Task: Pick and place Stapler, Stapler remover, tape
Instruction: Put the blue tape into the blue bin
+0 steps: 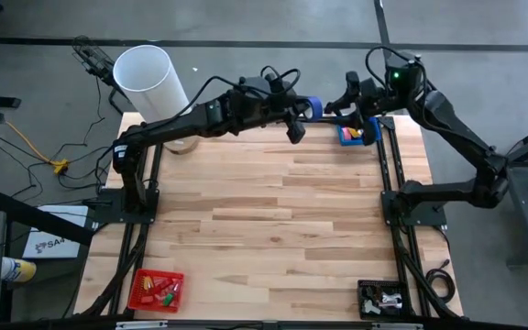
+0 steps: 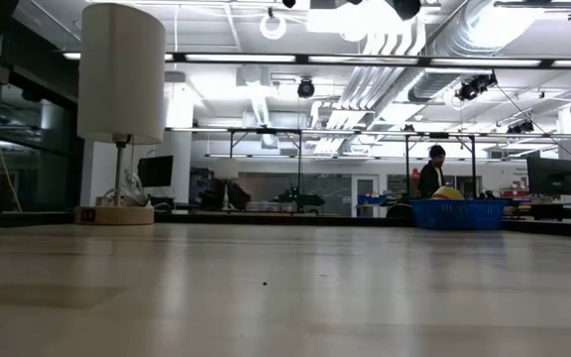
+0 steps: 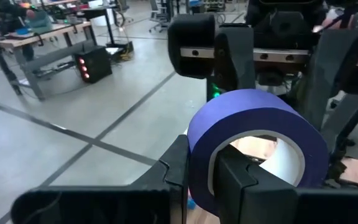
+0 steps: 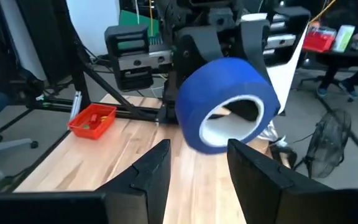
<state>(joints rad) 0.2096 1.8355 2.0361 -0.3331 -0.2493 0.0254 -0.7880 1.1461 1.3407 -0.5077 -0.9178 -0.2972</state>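
The left claw [image 1: 312,107] is clamped on the wall of a blue ring-shaped tape roll [image 3: 253,140], raised facing the right claw [image 4: 197,168], whose fingers stand apart.

Bench [image 1: 273,229] layout, seen from above. One tray [image 1: 156,289] sits at the near left corner, a second tray [image 1: 382,298] at the near right corner, and a bin [image 1: 354,135] at the far right edge. A lamp [image 1: 149,82] stands at the far left corner. Above the far edge, left of the bin, the left claw [image 1: 306,108] holds a tape roll [image 1: 313,105], with the right claw [image 1: 339,104] just right of it.
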